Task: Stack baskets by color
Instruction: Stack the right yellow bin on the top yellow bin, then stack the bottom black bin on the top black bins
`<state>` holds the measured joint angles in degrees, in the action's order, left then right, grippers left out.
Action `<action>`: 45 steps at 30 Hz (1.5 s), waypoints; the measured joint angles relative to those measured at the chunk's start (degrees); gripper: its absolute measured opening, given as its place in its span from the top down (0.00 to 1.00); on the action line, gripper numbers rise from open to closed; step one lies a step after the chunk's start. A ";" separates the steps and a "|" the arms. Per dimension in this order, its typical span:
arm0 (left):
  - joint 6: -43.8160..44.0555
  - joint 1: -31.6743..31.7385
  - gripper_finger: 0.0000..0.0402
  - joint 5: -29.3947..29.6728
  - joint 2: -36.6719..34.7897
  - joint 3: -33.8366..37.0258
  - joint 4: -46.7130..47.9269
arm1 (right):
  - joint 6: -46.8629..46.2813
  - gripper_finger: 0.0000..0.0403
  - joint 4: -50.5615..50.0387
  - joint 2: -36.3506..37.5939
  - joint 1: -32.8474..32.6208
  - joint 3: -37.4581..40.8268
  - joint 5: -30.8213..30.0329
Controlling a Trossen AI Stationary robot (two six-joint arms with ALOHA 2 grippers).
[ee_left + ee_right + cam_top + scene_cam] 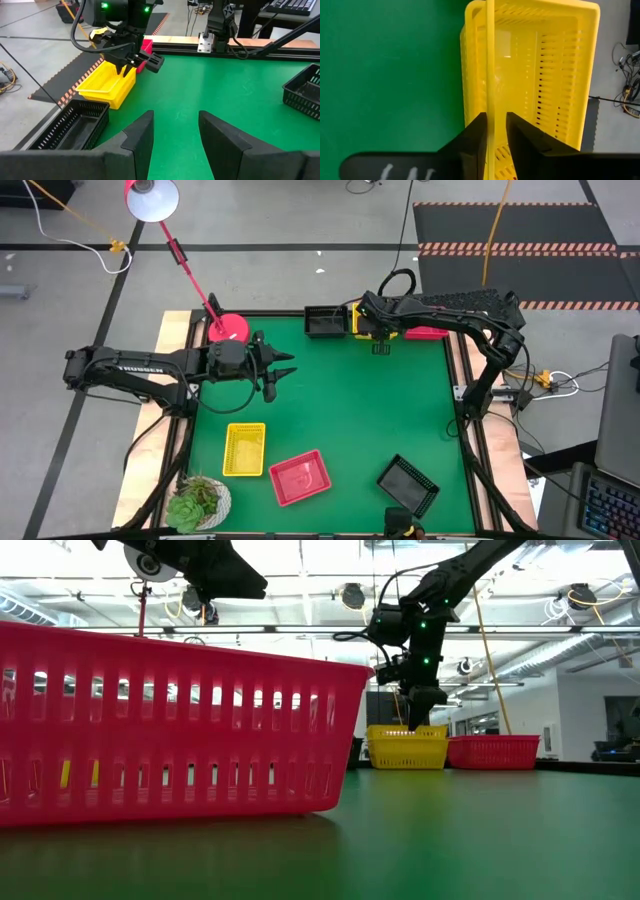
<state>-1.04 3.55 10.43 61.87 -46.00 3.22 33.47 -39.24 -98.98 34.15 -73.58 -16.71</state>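
The right gripper [494, 131] straddles the near wall of a yellow slotted plastic basket [555, 65] at the table's far edge, its two dark fingers [475, 135] set either side of the thin rim; whether they pinch it or stand just off it cannot be told. Beside that basket sit a black mesh basket [323, 323] and a red-pink one [430, 333]. The left gripper [283, 371] hovers with fingers spread, holding nothing, over the green table [350, 410]. Near the front lie another yellow basket [245, 449], a red-pink basket [299, 477] and a black basket [408, 484].
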 joint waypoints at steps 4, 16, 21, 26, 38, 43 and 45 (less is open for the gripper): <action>0.00 -0.02 0.60 0.01 -0.01 0.00 0.00 | -0.44 0.80 0.00 0.02 0.03 0.00 -0.02; -0.01 -0.01 0.60 -0.01 0.00 0.00 0.00 | -0.78 0.61 -0.23 0.02 0.50 -0.02 -1.30; -0.01 0.00 0.60 -0.01 -0.01 0.00 0.05 | -1.79 0.55 -0.17 0.05 0.55 -0.02 -1.18; -0.15 -0.02 0.60 -0.01 -0.02 0.00 0.13 | -5.64 0.52 -0.98 2.28 -0.56 -0.02 1.73; 1.29 -0.02 0.60 -0.04 0.00 0.00 0.04 | -18.44 0.53 -8.52 16.35 -9.86 -0.02 3.30; 2.12 -1.52 0.60 0.02 -0.01 0.00 0.02 | -28.95 0.53 -14.51 23.56 -16.37 -0.02 3.32; 1.64 -2.83 0.60 0.08 0.00 0.00 0.06 | -33.67 0.53 -16.63 26.08 -19.59 -0.02 3.32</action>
<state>0.61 0.72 10.51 61.87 -46.00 3.29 -0.19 -55.88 -72.90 14.56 -73.60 -13.39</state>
